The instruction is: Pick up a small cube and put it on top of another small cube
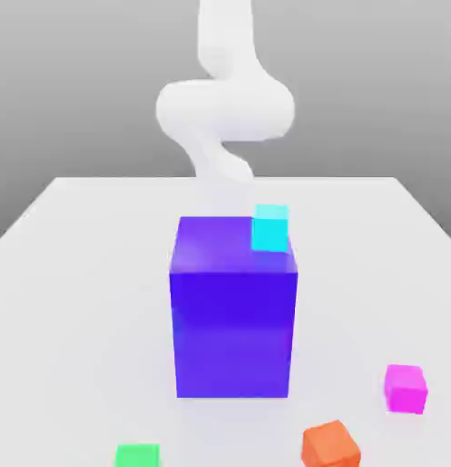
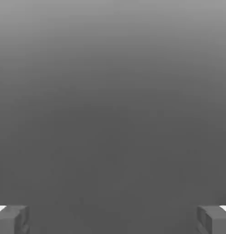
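Observation:
Several small cubes are in the exterior view. A cyan cube (image 1: pixel 270 228) shows at the far right corner of the top of a tall blue block (image 1: pixel 234 310); whether it rests on it I cannot tell. A magenta cube (image 1: pixel 405 388) lies on the table at the exterior view's right, an orange cube (image 1: pixel 330 446) at the front and a green cube (image 1: pixel 137 455) at the front left. In the hand view my gripper (image 2: pixel 113 219) is open, its two grey fingertips (image 2: pixel 12 219) far apart with nothing between them, facing a plain grey background.
The white arm (image 1: pixel 225 109) rises behind the blue block, which stands in the middle of the white table (image 1: pixel 74 274). The three low cubes lie apart from each other near the table's front edge.

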Robot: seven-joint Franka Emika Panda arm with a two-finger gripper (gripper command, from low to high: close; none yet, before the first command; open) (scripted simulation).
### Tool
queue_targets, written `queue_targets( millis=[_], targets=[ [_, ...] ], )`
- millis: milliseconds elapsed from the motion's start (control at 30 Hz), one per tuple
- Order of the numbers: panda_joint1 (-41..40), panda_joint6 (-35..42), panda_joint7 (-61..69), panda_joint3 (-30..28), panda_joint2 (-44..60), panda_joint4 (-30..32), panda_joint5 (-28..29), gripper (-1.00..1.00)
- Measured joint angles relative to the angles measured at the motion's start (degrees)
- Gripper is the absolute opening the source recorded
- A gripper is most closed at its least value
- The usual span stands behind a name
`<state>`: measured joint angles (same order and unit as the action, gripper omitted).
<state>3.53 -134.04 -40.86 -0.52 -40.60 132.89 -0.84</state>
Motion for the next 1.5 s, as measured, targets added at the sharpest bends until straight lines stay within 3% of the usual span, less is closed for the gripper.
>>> queue_targets(
  millis=[533, 800, 1000, 1033, 1267, 1433, 1500],
  targets=[
    [17.46, -14.45, 31.27, 2.59, 33.63, 7.12, -4.49, 0.00],
    [23.76, -21.80, 41.04, 5.51, 50.11, 10.71, 1.26, 0.00],
    [26.38, -30.42, 40.78, 3.91, 62.54, 9.64, 5.67, 0.00],
    [26.62, -31.62, 40.62, 3.63, 64.07, 9.35, 5.89, -1.00],
    [26.61, -31.60, 40.53, 3.64, 64.17, 9.33, 6.03, -1.00],
    [25.48, -24.45, 41.99, 4.97, 55.25, 11.10, 4.02, -1.00],
    [22.31, -21.87, 41.54, 2.50, 54.33, 9.61, 2.36, -1.00]
  ],
)
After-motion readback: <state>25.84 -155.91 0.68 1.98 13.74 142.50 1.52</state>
